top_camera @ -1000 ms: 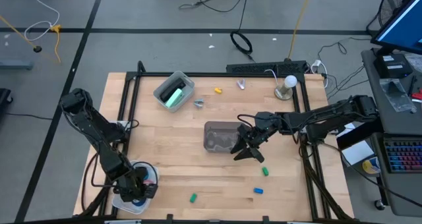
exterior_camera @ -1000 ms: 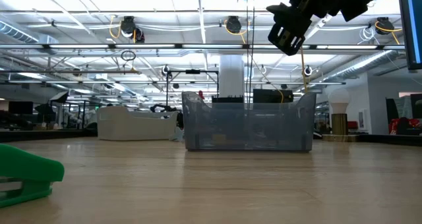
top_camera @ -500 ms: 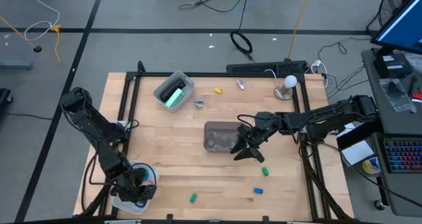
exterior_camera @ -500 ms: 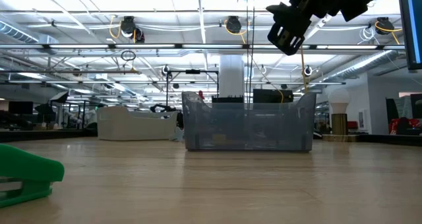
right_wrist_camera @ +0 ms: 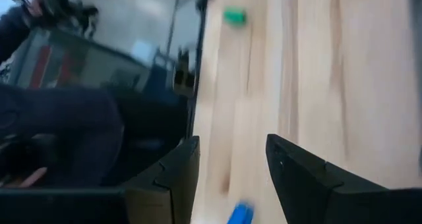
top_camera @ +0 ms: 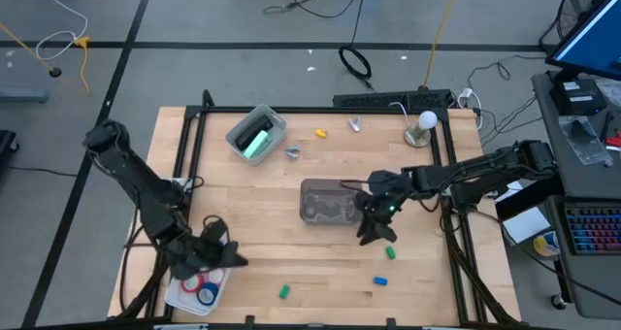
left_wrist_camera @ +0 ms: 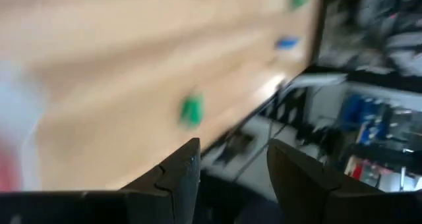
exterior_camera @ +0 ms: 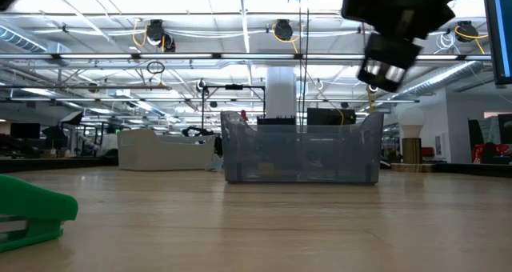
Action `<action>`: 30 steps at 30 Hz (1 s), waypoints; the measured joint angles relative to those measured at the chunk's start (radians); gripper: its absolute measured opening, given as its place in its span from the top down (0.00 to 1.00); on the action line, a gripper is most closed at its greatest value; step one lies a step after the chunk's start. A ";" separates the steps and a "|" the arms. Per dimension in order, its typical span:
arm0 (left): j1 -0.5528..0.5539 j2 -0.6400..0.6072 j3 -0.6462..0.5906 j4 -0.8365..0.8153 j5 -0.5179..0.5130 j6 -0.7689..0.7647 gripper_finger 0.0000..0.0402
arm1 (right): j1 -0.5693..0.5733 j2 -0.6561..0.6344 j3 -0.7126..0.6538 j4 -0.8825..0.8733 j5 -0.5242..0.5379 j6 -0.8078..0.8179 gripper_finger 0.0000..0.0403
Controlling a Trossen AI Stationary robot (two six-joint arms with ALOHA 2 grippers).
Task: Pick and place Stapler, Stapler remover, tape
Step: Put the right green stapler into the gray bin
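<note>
The mint-green stapler [top_camera: 255, 141] lies inside a small clear bin [top_camera: 275, 122] at the far left. Two silvery stapler removers [top_camera: 292, 153] [top_camera: 356, 124] lie on the wood beyond the middle. Blue and red tape rings [top_camera: 199, 289] lie flat in a white tray [top_camera: 175, 299] at the near left corner. My left gripper [top_camera: 231, 259] hangs open just right of that tray, with nothing between its fingers [left_wrist_camera: 231, 151]. My right gripper [top_camera: 371, 235] hangs open and empty [right_wrist_camera: 231, 148], above the table beside the right end of a larger clear bin [top_camera: 325, 202].
Small green pieces [top_camera: 284, 292] [top_camera: 391, 253], a blue one [top_camera: 380, 280] and a yellow one [top_camera: 321, 133] are scattered on the wood. A white bulb lamp [top_camera: 423, 124] stands at the far right. A green piece [exterior_camera: 32, 212] lies close to the low camera.
My left gripper has risen off the white tray and swung toward the table's right, tipping up from pointing down; the tape rings in the tray now show. My right gripper has sunk a little and turned, shifting slightly toward the right edge.
</note>
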 joint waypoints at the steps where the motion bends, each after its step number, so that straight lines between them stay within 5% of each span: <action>1: 0.018 0.000 0.000 0.014 -0.033 0.054 0.56 | 0.002 0.000 0.000 -0.034 -0.021 0.002 0.59; 10: 0.196 -0.001 0.000 0.185 -0.086 0.501 0.56 | 0.089 0.000 0.000 -0.369 -0.058 0.045 0.59; 18: 0.292 -0.001 0.000 0.178 -0.091 0.765 0.56 | 0.179 0.000 0.000 -0.675 0.156 0.166 0.59; 30: 0.388 -0.001 0.000 0.179 -0.160 1.063 0.56 | 0.244 0.000 0.000 -0.700 0.243 0.258 0.59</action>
